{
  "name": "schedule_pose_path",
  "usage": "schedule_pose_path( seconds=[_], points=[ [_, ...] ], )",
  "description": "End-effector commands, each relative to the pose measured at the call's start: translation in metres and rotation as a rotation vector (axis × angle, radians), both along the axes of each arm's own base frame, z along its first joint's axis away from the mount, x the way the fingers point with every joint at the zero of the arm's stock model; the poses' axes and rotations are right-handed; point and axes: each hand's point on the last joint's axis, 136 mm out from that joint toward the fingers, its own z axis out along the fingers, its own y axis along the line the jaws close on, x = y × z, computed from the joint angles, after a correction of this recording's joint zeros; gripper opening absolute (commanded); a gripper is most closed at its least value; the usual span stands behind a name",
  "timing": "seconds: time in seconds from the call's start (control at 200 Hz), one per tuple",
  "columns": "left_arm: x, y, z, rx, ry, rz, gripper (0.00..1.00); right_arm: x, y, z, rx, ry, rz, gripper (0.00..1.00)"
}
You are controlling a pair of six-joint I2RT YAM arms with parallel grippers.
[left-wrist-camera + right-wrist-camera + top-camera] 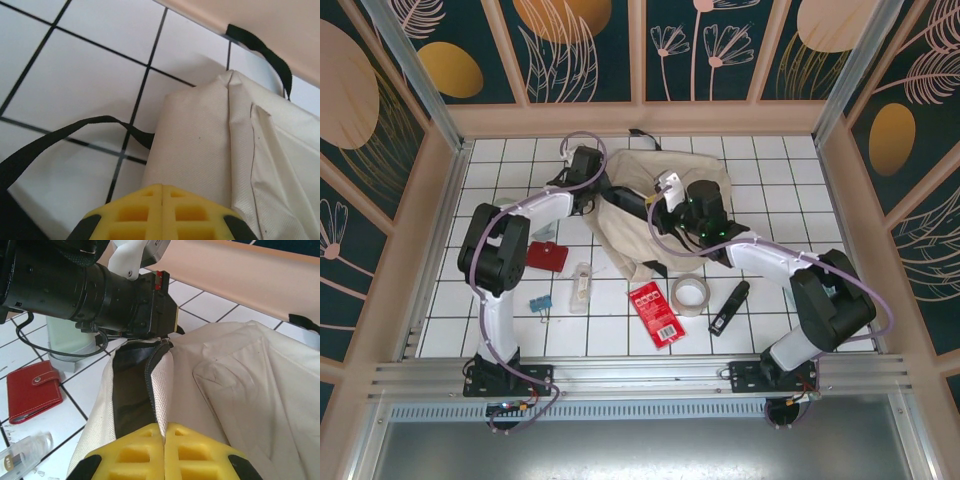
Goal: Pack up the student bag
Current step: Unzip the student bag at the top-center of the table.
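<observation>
Cream fabric is where we stand: the bag (620, 235) lies slumped on the table (500, 165), and both arms reach to its mouth. The left gripper (162, 192) has its fingers pressed together at the bag's left edge, and from the right wrist view we judge that they pinch the zip rim. The right gripper (164, 430) has its fingers closed on the same rim, the cloth running in between them, and a strip of dark lining (130, 390) shows.

We judge the task barely begun: the mouth is held open and we see nothing inside. Everything to pack lies outside the bag, on its near side. We count at least seven loose things, one of each: a pale green case and a red wallet (547, 256) left of the bag, a clear tube (581, 287) and a blue clip (540, 303) nearer us than that, a red packet (655, 312) straight in front of the bag, a tape roll (690, 295) in front and slightly right, and a black pen-like piece (730, 307) further right. One bag, two grippers, both busy
</observation>
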Motion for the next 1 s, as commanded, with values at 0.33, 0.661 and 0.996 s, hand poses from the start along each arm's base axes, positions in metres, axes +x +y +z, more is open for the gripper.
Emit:
schedule_pose_path(
  seconds=[0.33, 0.661, 0.996],
  points=[
    [0.019, 0.113, -0.035, 0.155, 0.051, 0.287, 0.00, -0.018, -0.005, 0.069, 0.149, -0.118, 0.079, 0.00],
    [-0.013, 0.074, 0.043, 0.009, -0.100, 0.072, 0.52, -0.003, -0.004, 0.047, 0.167, 0.000, 0.006, 0.68],
    [-0.074, -0.027, 0.067, 0.140, -0.132, -0.289, 0.49, -0.008, -0.096, 0.009, 0.287, 0.199, -0.379, 0.70]
  ],
)
